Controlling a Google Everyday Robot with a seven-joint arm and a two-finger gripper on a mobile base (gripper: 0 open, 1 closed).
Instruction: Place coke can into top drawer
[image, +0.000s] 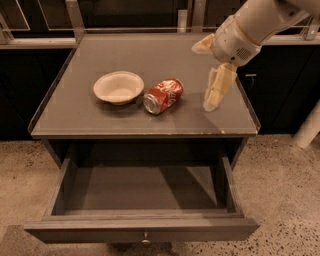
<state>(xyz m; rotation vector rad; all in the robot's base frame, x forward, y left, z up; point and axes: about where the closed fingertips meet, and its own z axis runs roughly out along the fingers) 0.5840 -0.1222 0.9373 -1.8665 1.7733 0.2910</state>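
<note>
On the left of the grey tabletop (150, 55) sits a cream bowl (118, 87), empty as far as can be seen. Just to its right lies the coke can (163, 95), tipped on its side. The can's silver end faces front-left and comes close to the bowl's rim; whether the two touch cannot be told. The can's long axis runs on a slant, from front-left to back-right, so its far end points roughly toward the arm. Further right, clear of the can and about level with it in depth, the gripper (216, 92) hangs over the table's right side and holds nothing. It is fully open.

Below the table the top drawer (142, 227) is pulled fully out and empty, and its small knob (145, 238) faces forward.

The can has not been picked up. The coming move is probably a reach leftward, with the grip squared across the can's slanted body and kept off the bowl.
</note>
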